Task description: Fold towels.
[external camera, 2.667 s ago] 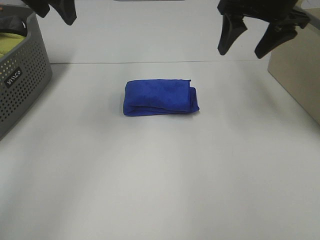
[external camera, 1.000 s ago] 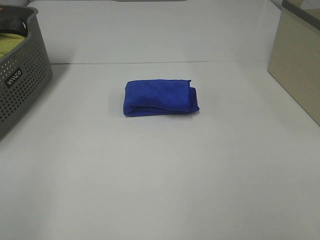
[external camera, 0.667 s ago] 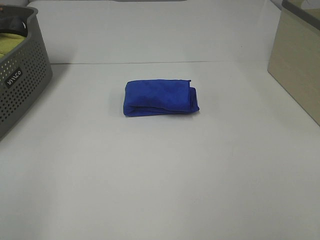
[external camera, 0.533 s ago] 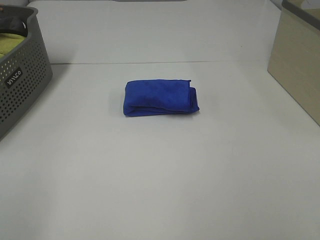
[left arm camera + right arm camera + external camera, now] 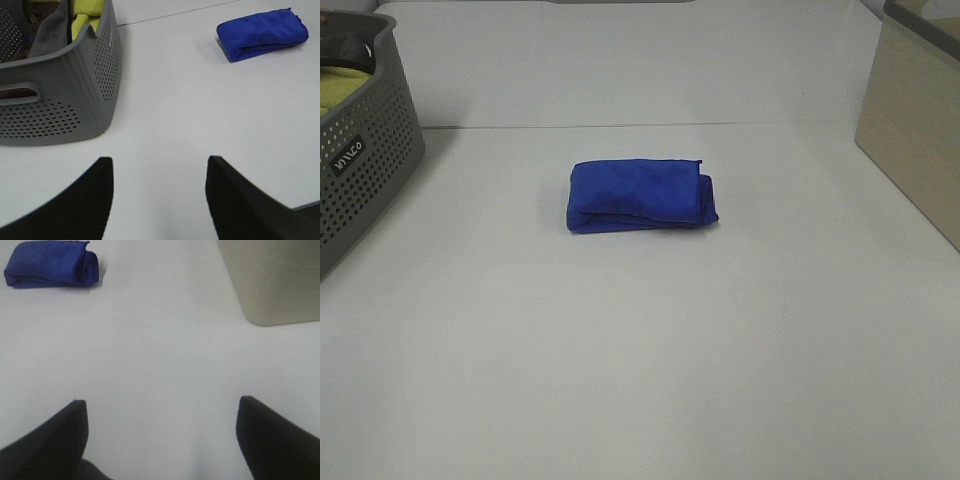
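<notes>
Blue towel (image 5: pixel 642 195) lies folded mid-table (image 5: pixel 640 350), touched by nothing. Your left gripper (image 5: pixel 159 192) hangs raised beside the grey basket (image 5: pixel 75 100), fingers apart and empty; your right gripper (image 5: pixel 161 437) near the beige box (image 5: pixel 272 280), spread wide, empty.

Staged laundry-folding test bench, lab-like rather than domestic. Evidence: bare white table (image 5: pixel 640 380) with no household clutter; grey perforated laundry basket (image 5: pixel 365 175) at one edge, yellow-green cloth (image 5: pixel 87 12) inside; plain beige bin (image 5: pixel 915 130) at the opposite edge; single folded blue towel (image 5: pixel 640 195) laid centrally. Even, flat lighting throughout.
</notes>
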Robot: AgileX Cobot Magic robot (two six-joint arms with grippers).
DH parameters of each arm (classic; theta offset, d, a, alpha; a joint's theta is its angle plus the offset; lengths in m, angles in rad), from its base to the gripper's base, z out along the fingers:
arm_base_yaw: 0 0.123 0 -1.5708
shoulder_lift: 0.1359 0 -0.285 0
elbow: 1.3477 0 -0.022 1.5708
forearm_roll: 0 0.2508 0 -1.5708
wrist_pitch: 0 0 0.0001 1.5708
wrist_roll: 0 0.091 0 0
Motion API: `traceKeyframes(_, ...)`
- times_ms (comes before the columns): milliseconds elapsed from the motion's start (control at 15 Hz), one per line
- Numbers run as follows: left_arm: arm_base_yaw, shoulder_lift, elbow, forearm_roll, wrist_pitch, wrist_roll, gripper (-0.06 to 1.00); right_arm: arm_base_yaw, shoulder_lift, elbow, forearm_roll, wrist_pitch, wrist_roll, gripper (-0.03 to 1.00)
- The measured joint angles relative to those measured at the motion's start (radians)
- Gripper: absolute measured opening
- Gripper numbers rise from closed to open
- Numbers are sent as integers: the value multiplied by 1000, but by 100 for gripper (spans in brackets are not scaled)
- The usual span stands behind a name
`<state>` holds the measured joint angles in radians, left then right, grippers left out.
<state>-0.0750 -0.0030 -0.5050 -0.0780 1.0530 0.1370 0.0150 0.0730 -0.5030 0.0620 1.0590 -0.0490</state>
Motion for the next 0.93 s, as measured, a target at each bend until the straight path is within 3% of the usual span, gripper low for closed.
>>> traceKeyframes(933,5,-2,0,-3,0,0,54,-4,-79,2,16,0,0,77)
